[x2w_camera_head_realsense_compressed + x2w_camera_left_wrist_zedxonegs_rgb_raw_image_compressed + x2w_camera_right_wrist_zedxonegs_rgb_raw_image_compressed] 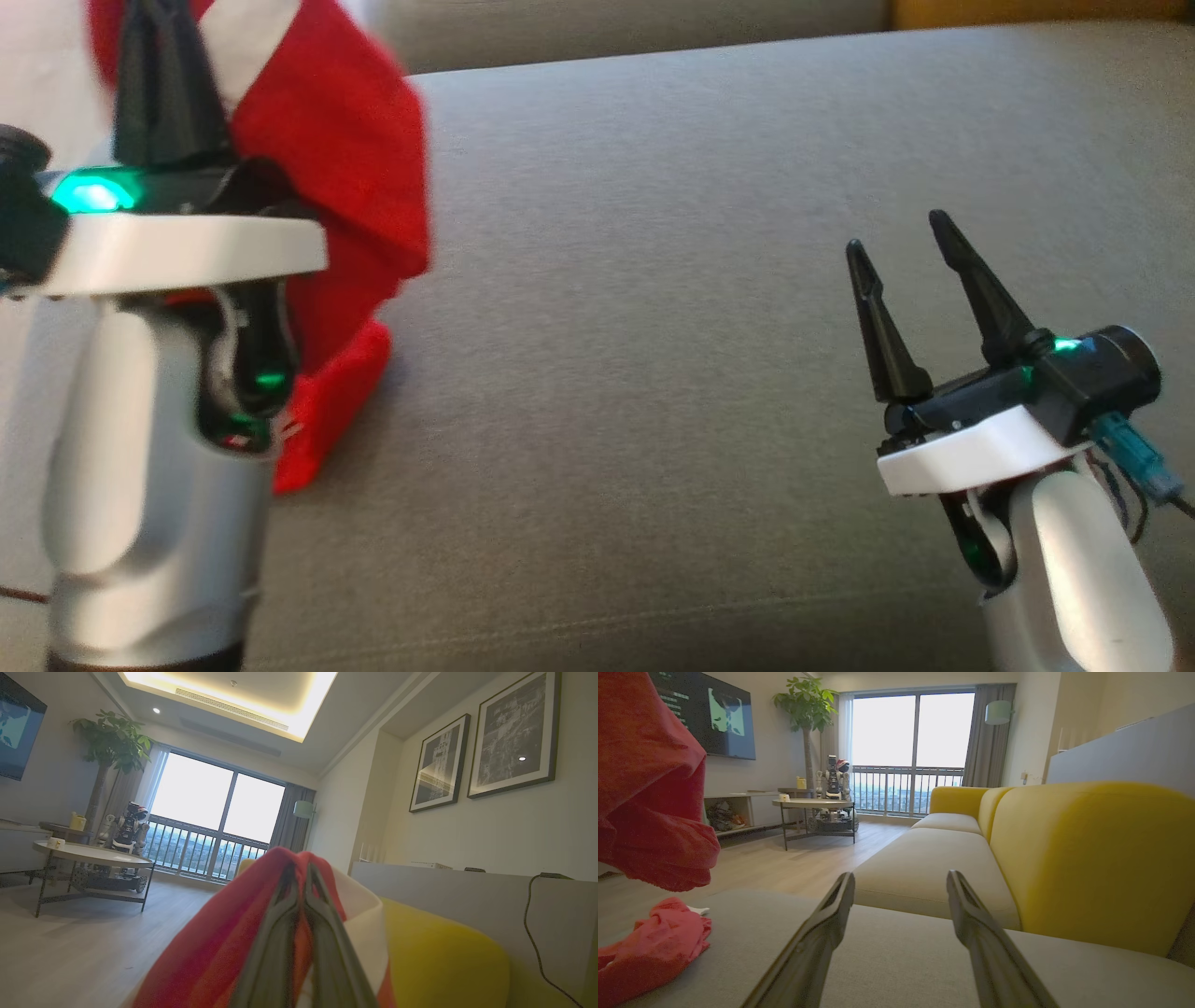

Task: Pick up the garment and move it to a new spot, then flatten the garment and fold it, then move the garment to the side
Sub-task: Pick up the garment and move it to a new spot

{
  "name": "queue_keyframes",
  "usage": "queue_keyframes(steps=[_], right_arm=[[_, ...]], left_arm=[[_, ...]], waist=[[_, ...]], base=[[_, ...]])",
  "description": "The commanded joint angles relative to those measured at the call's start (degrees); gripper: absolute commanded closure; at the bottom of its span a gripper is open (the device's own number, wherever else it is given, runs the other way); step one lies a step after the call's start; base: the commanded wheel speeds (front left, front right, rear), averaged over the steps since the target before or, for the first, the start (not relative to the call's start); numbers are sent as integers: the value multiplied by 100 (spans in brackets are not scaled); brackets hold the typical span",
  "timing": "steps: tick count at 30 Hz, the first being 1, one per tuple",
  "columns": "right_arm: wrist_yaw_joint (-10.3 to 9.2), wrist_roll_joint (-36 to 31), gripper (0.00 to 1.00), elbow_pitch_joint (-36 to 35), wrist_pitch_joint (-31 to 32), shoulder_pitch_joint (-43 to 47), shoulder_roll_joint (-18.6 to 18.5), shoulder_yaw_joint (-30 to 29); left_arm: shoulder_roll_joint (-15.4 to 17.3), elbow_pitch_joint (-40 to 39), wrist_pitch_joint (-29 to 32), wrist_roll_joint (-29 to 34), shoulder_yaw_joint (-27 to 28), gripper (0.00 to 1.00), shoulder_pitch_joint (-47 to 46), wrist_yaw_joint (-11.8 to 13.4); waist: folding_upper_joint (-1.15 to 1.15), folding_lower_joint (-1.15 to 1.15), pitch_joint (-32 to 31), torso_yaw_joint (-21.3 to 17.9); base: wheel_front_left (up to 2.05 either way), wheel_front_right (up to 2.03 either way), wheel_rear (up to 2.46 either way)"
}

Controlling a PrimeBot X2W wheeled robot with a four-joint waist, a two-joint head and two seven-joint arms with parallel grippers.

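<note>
A red garment (345, 168) with white trim hangs at the upper left of the head view, its lower end resting on the grey sofa seat (709, 308). My left gripper (163, 28) is shut on its upper part; in the left wrist view the closed fingers (280, 938) pinch red and white cloth (219, 952). My right gripper (901, 233) stands open at the lower right, well clear of the garment, with nothing between its fingers. The right wrist view shows the red garment (644, 793) hanging at the left and its tail bunched on the seat.
Yellow back cushions (1083, 854) line the far side of the sofa. Beyond the sofa's edge lie a wooden floor (784, 863), a round coffee table (812, 805) and a potted plant (808, 700). A cable (532, 933) runs down the grey partition behind the backrest.
</note>
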Motion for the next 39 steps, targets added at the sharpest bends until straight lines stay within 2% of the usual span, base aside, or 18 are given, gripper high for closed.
queue_keyframes(steps=[1,4,10,19,28,29,30,31,34,39], right_arm=[[-1,36,0,-227,-36,-208,0,86],[-1,73,0,-310,-36,-307,0,56],[-1,372,0,-796,-36,-524,0,132],[-1,635,0,-1174,-36,-792,0,-82],[-1,760,0,-1058,-36,-804,0,43],[-1,767,0,-1044,-36,-805,0,61],[-1,772,0,-1029,-36,-810,0,77],[-1,777,0,-1013,-36,-816,0,89],[-1,798,0,-984,-36,-848,0,100],[-1,671,0,-902,-36,-812,0,-25]], left_arm=[[52,-245,-43,-20,144,100,-256,43],[-195,-283,-55,16,49,100,-311,154],[-473,-28,-64,128,-404,100,-553,361],[-565,1001,-70,142,-1174,100,-1063,529],[-567,1866,-70,-292,-2005,100,-1329,616],[-567,1928,-70,-413,-2107,95,-1332,605],[-568,1986,-70,-498,-2208,53,-1341,606],[-568,2037,-70,-542,-2314,0,-1357,603],[-568,2139,-70,-533,-2526,0,-1408,543],[-568,2165,-71,-212,-2318,0,-1376,437]], waist=[[0,1,68,-240],[0,1,195,-583],[0,1,586,-1310],[0,1,1113,-2280],[0,1,1258,-2676],[0,1,1253,-2694],[0,1,1246,-2708],[0,1,1241,-2715],[0,1,1254,-2658],[0,1,1161,-2308]], base=[[0,0,0],[0,0,0],[0,0,0],[0,0,0],[0,0,0],[0,0,0],[0,0,0],[0,0,0],[0,0,0],[0,0,0]])
